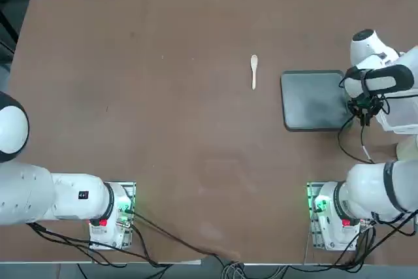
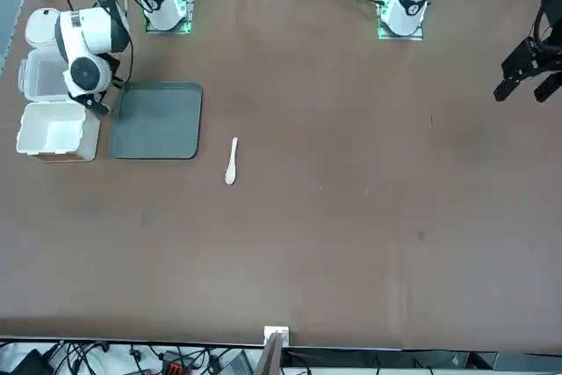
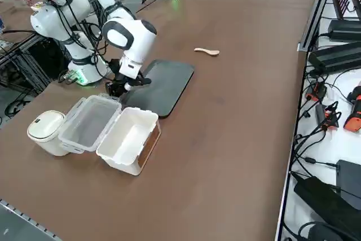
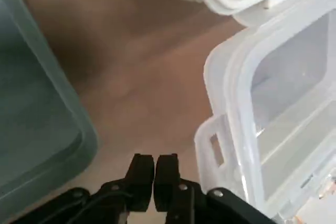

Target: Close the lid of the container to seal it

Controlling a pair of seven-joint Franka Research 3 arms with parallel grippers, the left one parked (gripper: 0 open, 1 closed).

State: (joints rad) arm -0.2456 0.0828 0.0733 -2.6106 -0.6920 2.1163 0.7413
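Lid (image 3: 91,121) of the container is standing open right now, hinged out flat-ish next to the white box (image 3: 131,139), and the right gripper (image 4: 154,184) is just beside it, not touching. From the wrist view the two fingers look closed with nothing between them, sitting between the lid's edge and the dark grey tray (image 4: 31,108).

Top view is no help here, since the arm hides part of the lid and only some whitish plastic pokes out beside it. The right side view shows the whole thing: open box, lid folded back, both on the worktop (image 3: 225,139). Wrist view also catches the little latch tab with a slot on the lid's side.

Other stuff: a round white canister (image 3: 48,132) is crowded right up against the lid, so it's kinda in the way, the tray's on the other side, and a white spoon (image 1: 254,72) lies off past the tray.
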